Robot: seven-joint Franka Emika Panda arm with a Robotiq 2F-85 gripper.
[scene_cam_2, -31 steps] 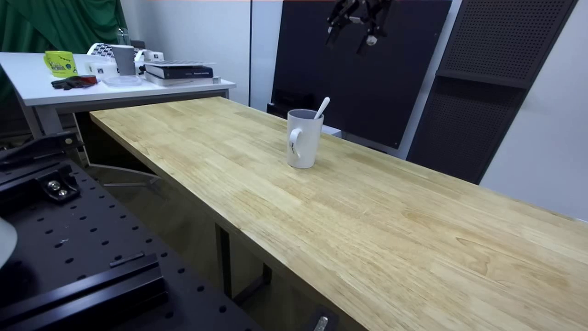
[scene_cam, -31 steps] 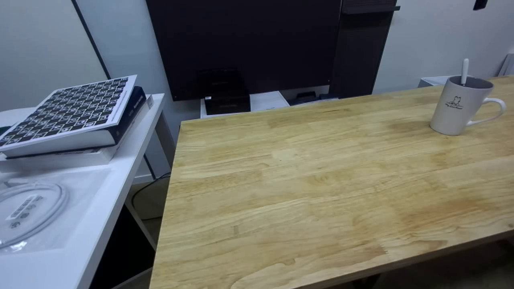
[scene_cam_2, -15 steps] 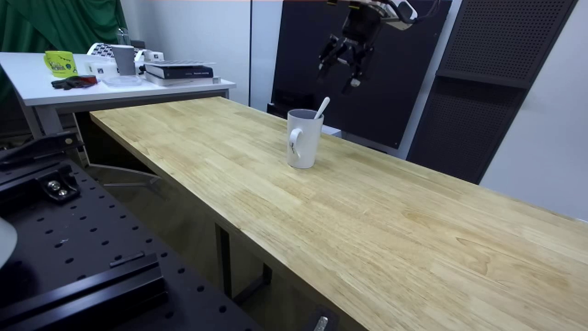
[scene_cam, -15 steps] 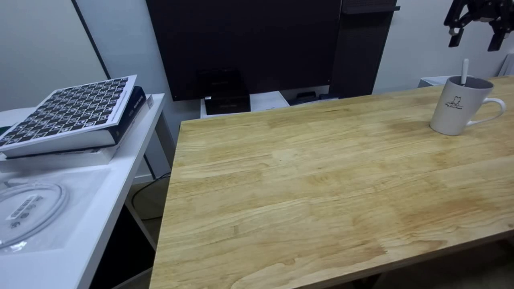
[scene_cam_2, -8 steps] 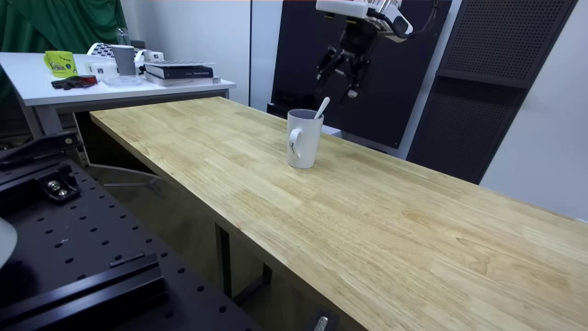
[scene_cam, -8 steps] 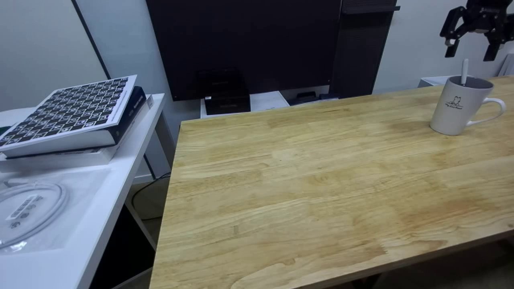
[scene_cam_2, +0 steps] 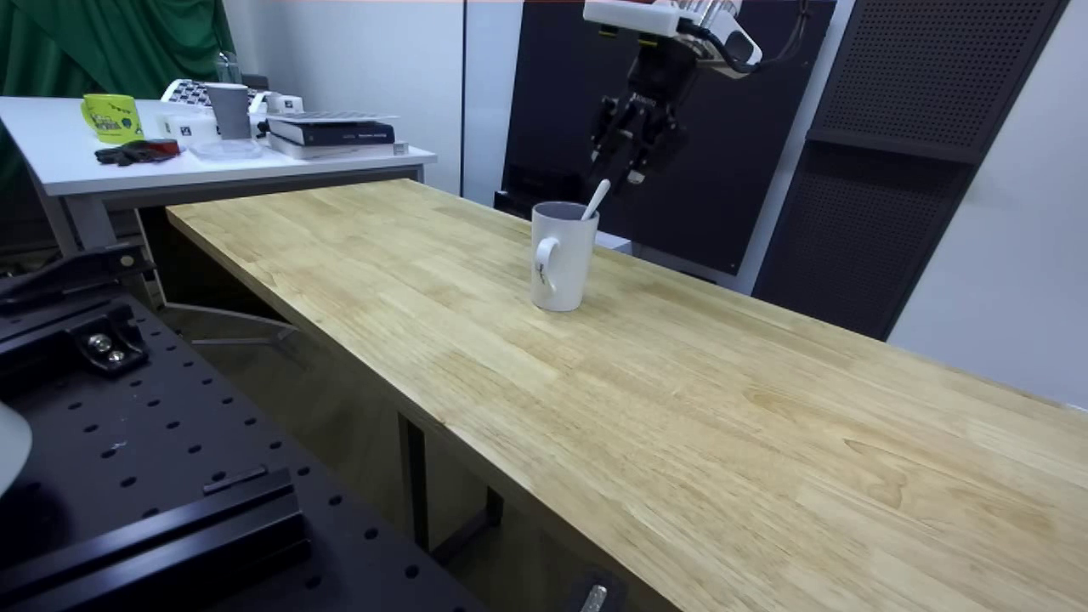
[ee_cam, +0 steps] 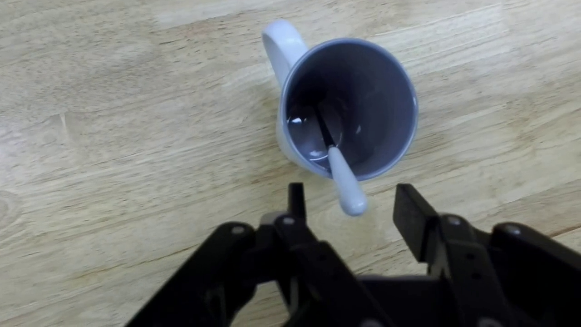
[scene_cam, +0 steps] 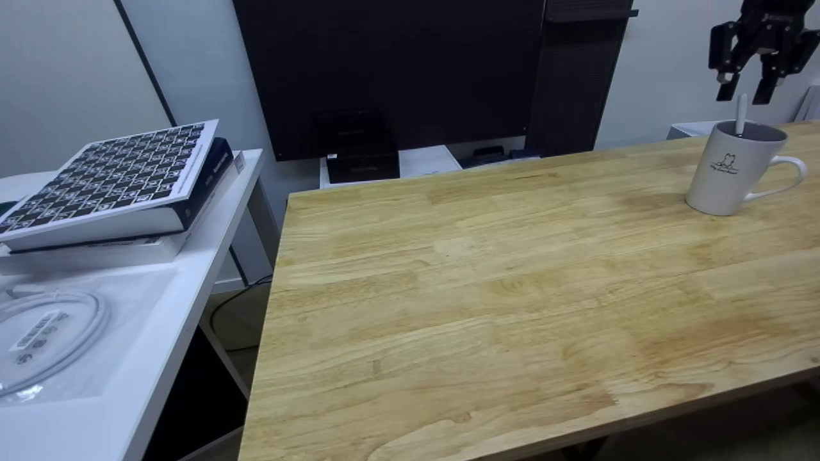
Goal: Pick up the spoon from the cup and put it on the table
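The cup (scene_cam: pixel 727 169), a grey-white mug with a dark drawing, stands upright on the wooden table (scene_cam: pixel 512 307). The spoon (ee_cam: pixel 346 179) leans inside it, its pale handle rising past the rim (ee_cam: pixel 414 113) while the bowl end is lost in shadow. Directly above the cup hangs my gripper (scene_cam: pixel 745 95), pointing down in both exterior views. From the wrist view, the gripper (ee_cam: pixel 348 197) is partly open, and the handle's end appears between its two fingertips with a gap on either side. Neither finger touches spoon or cup.
A white desk (scene_cam_2: pixel 280 170) beyond the table's end carries books (scene_cam_2: pixel 331 132), a grey cup (scene_cam_2: pixel 229 110) and a yellow-green mug (scene_cam_2: pixel 113 117). A black perforated platform (scene_cam_2: pixel 212 442) runs along the near side. A dark panel (scene_cam_2: pixel 646 127) stands behind the table.
My gripper has come down from above toward the spoon's handle. In the last half second its fingers have drawn closer together. Cup and spoon have stayed in place.
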